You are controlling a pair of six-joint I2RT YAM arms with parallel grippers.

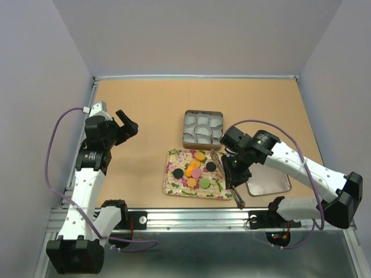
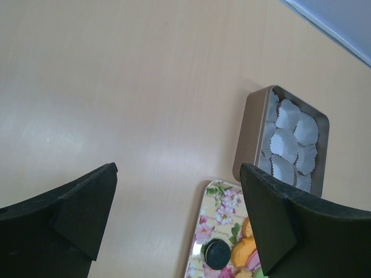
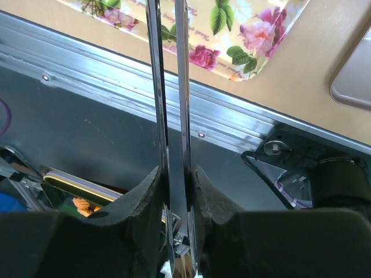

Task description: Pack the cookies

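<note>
I count about nine cookies [image 1: 178, 172], one floral tray [image 1: 171, 186], one tin [image 1: 203, 111], roughly nine paper cups [image 1: 203, 136], one lid [image 1: 272, 184], one pair tongs [image 3: 182, 87].

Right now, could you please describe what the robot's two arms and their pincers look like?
The left arm and right arm have white tubular links, black joints and black bases. A purple cable runs along each. The left pincer and right pincer have black wedge-shaped fingers.

Small round cookies [image 1: 196, 172], black, orange, pink, yellow, green, perhaps ten, clustered flat on floral tray [image 1: 173, 187]
</note>
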